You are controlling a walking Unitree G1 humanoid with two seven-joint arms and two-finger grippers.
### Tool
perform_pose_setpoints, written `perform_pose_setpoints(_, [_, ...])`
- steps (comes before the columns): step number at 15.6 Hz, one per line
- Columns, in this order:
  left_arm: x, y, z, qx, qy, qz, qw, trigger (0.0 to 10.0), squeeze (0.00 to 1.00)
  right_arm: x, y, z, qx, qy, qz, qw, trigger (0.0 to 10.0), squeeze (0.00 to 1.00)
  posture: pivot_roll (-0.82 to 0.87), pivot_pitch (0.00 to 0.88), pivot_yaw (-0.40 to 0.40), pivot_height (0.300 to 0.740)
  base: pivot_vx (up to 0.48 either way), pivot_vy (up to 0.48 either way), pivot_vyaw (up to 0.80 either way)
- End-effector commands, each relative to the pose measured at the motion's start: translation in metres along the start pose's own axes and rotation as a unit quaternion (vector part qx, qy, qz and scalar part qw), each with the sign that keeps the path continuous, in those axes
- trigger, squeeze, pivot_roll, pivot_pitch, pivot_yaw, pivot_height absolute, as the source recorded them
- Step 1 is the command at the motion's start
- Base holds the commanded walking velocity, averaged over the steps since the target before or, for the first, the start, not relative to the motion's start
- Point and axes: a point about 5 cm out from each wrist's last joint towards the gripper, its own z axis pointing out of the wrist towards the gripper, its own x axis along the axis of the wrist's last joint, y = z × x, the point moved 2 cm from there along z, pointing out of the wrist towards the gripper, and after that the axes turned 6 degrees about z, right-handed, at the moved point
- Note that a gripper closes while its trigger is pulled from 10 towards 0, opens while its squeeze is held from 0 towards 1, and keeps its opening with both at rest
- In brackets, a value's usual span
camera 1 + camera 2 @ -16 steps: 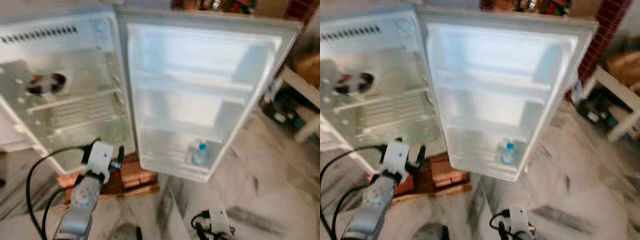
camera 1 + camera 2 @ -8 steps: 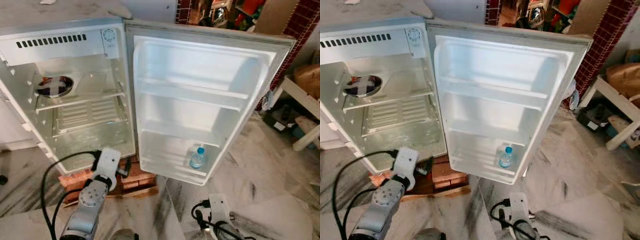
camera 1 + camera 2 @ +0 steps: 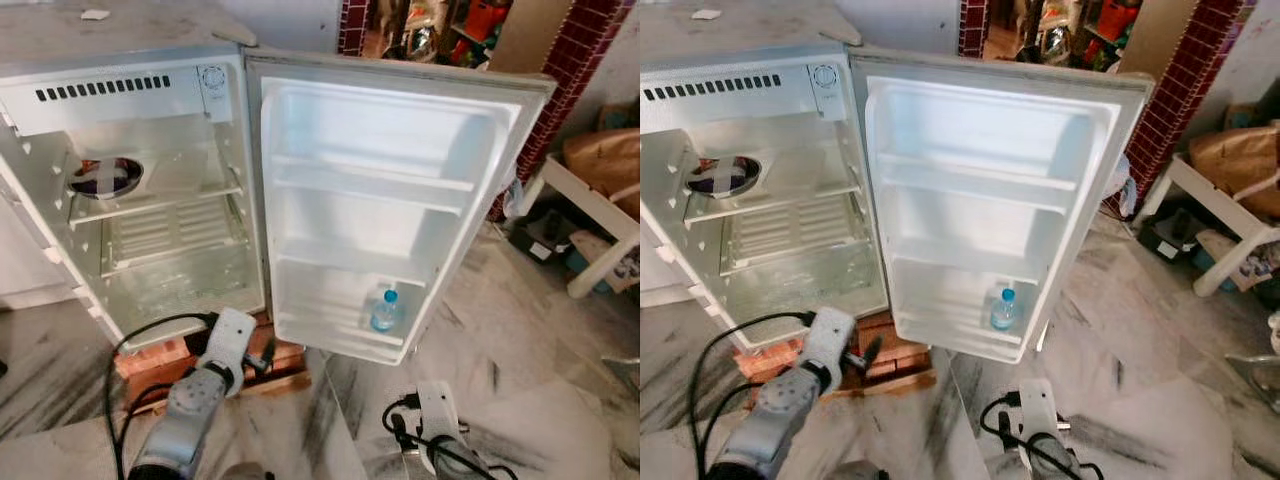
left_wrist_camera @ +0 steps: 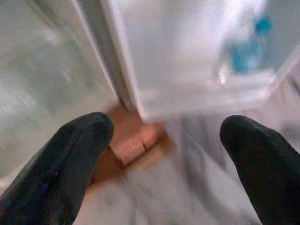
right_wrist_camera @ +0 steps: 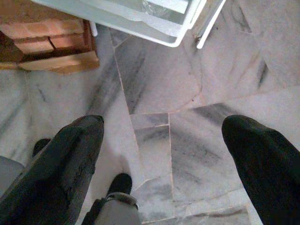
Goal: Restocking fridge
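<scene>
A small white fridge [image 3: 140, 90] stands open on the floor, its door [image 3: 390, 180] swung out to the right. One clear water bottle [image 3: 385, 309] with a blue cap stands in the door's lowest shelf. A dark bowl [image 3: 103, 177] rests on the fridge's upper shelf. My left gripper [image 4: 159, 154] is open and empty, held low before the foot of the fridge, near the door's hinge side; the bottle shows blurred beyond it. My right gripper [image 5: 161, 154] is open too, empty, hanging over the marble floor below the door.
Bricks and a wooden board [image 3: 165, 358] carry the fridge. A black cable [image 3: 115, 350] loops beside my left arm. At the right stand a white bench [image 3: 590, 210], a brown bag [image 3: 600, 155] and clutter; a red brick pillar [image 3: 562, 55] rises behind the door.
The picture has steadied and shifted a little. My left gripper has come lower and to the right, closer to the bricks. The bottle stays in the door shelf.
</scene>
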Motion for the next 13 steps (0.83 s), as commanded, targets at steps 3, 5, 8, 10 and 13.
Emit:
perform_pose_setpoints(3, [0.013, -0.004, 0.007, 0.007, 0.015, 0.04, 0.999, 10.0, 0.0, 0.137, 0.004, 0.01, -0.024, 0.184, -0.013, 0.983, 10.0, 0.0, 0.13, 0.0, -0.05, 0.74, 0.0, 0.0, 0.0])
perform_pose_setpoints(5, [0.027, -0.004, 0.009, 0.005, 0.045, 0.035, 0.998, 10.0, 0.0, 0.14, 0.002, 0.01, -0.021, 0.192, -0.013, 0.981, 10.0, 0.0, 0.13, 0.0, -0.054, 0.74, 0.0, 0.0, 0.0])
perform_pose_setpoints(8, [0.043, -0.006, 0.009, 0.008, 0.075, 0.049, 0.996, 10.0, 0.0, 0.137, 0.001, 0.007, -0.018, 0.202, -0.011, 0.979, 10.0, 0.0, 0.13, 0.0, -0.057, 0.74, 0.0, 0.0, 0.0])
perform_pose_setpoints(10, [0.044, -0.006, 0.008, 0.008, 0.078, 0.053, 0.996, 10.0, 0.0, 0.136, 0.001, 0.007, -0.017, 0.205, -0.011, 0.979, 10.0, 0.0, 0.13, 0.0, -0.057, 0.74, 0.0, 0.0, 0.0])
perform_pose_setpoints(13, [0.031, -0.005, 0.004, 0.016, 0.073, 0.052, 0.996, 10.0, 0.0, 0.139, 0.004, 0.002, -0.018, 0.237, 0.003, 0.971, 10.0, 0.0, 0.13, 0.0, -0.054, 0.74, 0.0, 0.0, 0.0])
